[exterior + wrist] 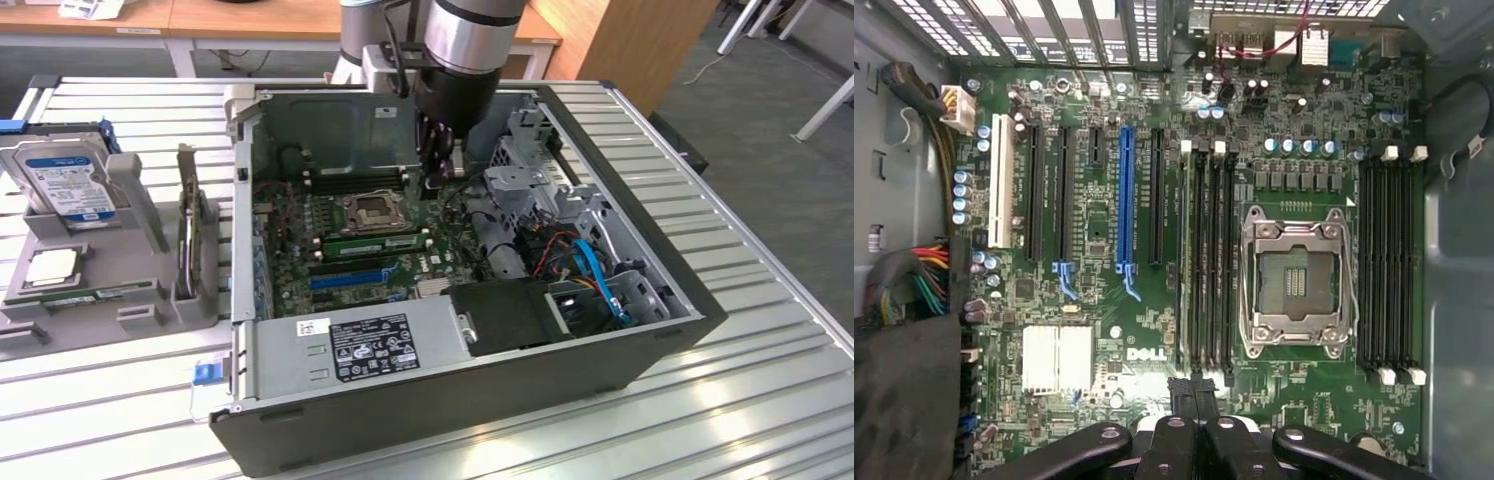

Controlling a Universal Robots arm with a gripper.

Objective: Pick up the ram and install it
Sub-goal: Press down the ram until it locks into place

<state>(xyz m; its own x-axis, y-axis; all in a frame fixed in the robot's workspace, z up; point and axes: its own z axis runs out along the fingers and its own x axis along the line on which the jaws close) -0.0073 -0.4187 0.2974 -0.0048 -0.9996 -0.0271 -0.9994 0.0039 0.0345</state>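
Green with dark chips, the ram (374, 241) stands on edge in a slot of the motherboard (400, 262), just beside the open processor socket (371, 212). The board lies inside the opened computer case (400, 420) on a slatted metal table (747, 420). The gripper (447, 185) reaches down into the case. In the wrist view it (1194, 385) hangs close over one end of the memory slots, next to the ram (1182, 260), with its jaws pressed fully together and holding nothing. On the exterior view's left, a grey tray (147, 300) carries a blue-labelled hard drive (67, 185), a square silver chip (51, 265), and a thin green strip (87, 296) that may be another stick.
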